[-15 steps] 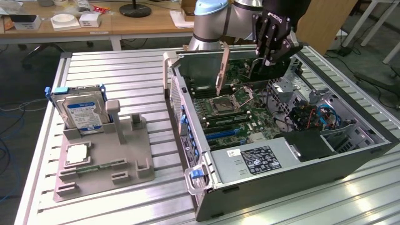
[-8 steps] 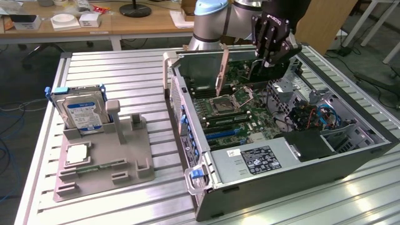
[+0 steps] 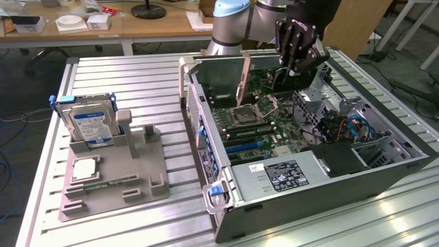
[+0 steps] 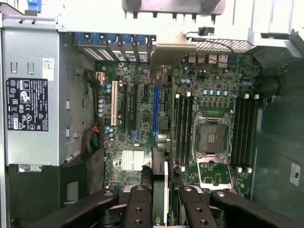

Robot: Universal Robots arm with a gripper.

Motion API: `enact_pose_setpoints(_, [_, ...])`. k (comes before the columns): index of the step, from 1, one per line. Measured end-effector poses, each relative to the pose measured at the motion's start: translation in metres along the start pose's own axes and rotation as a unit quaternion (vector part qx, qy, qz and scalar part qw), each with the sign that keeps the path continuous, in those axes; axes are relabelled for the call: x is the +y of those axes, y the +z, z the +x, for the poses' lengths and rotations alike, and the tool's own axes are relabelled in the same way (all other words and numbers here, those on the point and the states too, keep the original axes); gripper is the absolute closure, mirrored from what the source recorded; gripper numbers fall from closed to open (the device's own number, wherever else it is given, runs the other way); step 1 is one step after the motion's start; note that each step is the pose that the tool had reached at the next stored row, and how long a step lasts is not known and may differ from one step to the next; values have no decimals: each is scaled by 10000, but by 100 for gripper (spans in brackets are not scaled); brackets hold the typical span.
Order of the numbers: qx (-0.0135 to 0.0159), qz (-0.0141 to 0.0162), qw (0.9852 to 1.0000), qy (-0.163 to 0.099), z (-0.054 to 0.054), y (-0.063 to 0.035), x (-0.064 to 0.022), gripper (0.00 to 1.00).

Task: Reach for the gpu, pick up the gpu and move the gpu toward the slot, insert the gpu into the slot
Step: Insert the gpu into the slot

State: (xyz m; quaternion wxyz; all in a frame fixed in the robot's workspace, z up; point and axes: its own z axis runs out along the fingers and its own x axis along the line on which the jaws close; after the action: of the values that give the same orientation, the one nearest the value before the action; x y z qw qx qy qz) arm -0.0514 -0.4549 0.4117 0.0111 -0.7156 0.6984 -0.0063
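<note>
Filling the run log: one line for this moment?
end effector: shut on gpu | gpu: above motherboard | slot: empty

Lab: robot arm point(image 3: 230, 25), slatted bench point(image 3: 130, 82), desks point(image 3: 168, 24) behind.

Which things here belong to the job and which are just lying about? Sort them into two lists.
Job in hand:
gripper, closed on the gpu
gpu, held over the motherboard
slot, the blue one on that board

Lying about:
hard drive, upright in the grey stand
processor chip, flat on the same stand
</note>
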Motion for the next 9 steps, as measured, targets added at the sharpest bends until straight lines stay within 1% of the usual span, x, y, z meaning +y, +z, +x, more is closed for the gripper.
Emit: enact_pose_setpoints(9, [0, 0, 10000, 0, 0, 41, 1, 74])
